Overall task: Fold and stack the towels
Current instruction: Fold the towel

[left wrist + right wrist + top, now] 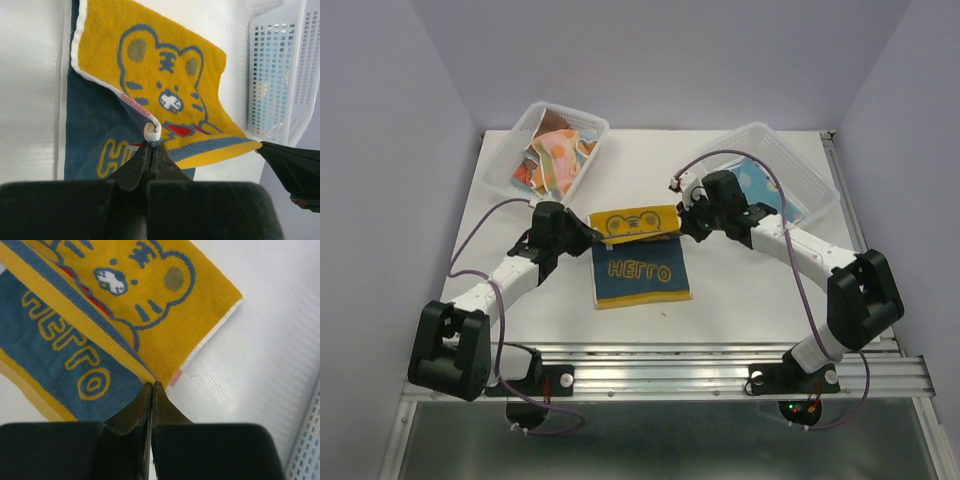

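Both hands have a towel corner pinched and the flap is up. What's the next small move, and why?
Probably draw the left hand and right hand together toward the towel's near edge, then lower. Each is shut on a corner of the yellow towel at its raised edge. The bear flap covers only the far strip and the blue lettered part lies uncovered, so the fold looks unfinished.

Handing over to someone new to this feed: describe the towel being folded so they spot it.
On the white table, between the left basket and right basket, the towel lies with left gripper and right gripper pinching its folded-over flap. Unlike the pastel cloths in the left basket, it is mustard yellow over dark blue, with a cartoon animal face and yellow lettering.
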`<state>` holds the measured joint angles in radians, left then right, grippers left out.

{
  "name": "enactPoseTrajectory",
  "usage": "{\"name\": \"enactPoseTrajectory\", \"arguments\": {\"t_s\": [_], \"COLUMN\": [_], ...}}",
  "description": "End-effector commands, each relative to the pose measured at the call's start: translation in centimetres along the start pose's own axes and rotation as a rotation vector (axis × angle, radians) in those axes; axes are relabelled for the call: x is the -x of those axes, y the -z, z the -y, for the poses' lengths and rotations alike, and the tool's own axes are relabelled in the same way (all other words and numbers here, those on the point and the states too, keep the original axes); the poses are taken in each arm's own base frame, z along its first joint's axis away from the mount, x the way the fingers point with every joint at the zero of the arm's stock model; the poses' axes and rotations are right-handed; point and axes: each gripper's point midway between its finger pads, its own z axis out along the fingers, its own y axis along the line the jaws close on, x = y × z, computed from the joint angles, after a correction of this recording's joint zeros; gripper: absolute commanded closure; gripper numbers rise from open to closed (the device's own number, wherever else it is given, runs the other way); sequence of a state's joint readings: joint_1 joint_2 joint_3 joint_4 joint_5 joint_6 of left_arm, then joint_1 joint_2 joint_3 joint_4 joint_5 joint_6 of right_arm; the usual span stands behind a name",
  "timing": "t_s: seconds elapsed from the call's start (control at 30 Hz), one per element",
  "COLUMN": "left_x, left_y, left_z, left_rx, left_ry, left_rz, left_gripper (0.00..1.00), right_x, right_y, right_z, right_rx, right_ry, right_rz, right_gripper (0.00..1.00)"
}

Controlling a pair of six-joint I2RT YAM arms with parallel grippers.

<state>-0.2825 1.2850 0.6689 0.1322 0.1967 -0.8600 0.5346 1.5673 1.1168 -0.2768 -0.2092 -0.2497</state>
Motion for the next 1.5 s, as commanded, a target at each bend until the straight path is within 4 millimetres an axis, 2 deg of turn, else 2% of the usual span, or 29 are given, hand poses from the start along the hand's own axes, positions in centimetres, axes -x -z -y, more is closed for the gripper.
{"name": "enactPoseTrajectory", "arguments": {"t_s": [0.0, 0.17, 0.37, 0.67, 0.87, 1.03, 1.27, 1.37, 1.4, 1.43, 1.47], "left_x": [-0.3, -1.3, -3.7, -6.1, -7.6, -9.1, -10.9, -11.5, -11.7, -11.8, -11.9], "left_y": [2.0, 3.2, 3.9, 5.4, 5.5, 5.4, 5.3, 5.4, 5.5, 5.6, 5.6], "left_z": [0.5, -0.1, -1.4, -2.5, -4.1, -6.2, -7.9, -8.4, -8.5, -8.6, -8.7], "left_rx": [-0.047, -0.044, -0.030, -0.007, 0.042, 0.107, 0.146, 0.156, 0.160, 0.163, 0.168], "left_ry": [0.012, 0.012, 0.016, 0.013, -0.006, -0.018, -0.020, -0.027, -0.030, -0.036, -0.037], "left_rz": [0.028, 0.021, -0.051, -0.104, -0.157, -0.215, -0.280, -0.304, -0.310, -0.316, -0.320], "left_gripper": [1.00, 1.00, 1.00, 1.00, 1.00, 1.00, 1.00, 1.00, 0.99, 0.96, 0.87], "right_x": [0.6, -0.5, -0.6, -1.6, -3.9, -5.8, -8.6, -9.0, -9.4, -9.9, -9.9], "right_y": [1.2, 1.6, 2.6, 3.9, 3.4, 3.0, 2.3, 2.1, 2.0, 2.0, 2.0], "right_z": [-1.3, -2.1, -3.6, -4.4, -5.6, -6.5, -8.0, -8.3, -8.6, -8.9, -9.2], "right_rx": [0.005, -0.014, -0.014, -0.049, -0.053, -0.048, -0.034, -0.029, -0.023, -0.017, -0.004], "right_ry": [-0.019, -0.033, -0.006, -0.020, -0.080, -0.124, -0.196, -0.220, -0.225, -0.228, -0.231], "right_rz": [0.047, 0.022, 0.028, 0.015, -0.020, -0.057, -0.105, -0.119, -0.130, -0.139, -0.138], "right_gripper": [0.99, 0.99, 0.99, 0.99, 0.99, 0.99, 0.99, 0.94, 0.86, 0.83, 0.79]}}
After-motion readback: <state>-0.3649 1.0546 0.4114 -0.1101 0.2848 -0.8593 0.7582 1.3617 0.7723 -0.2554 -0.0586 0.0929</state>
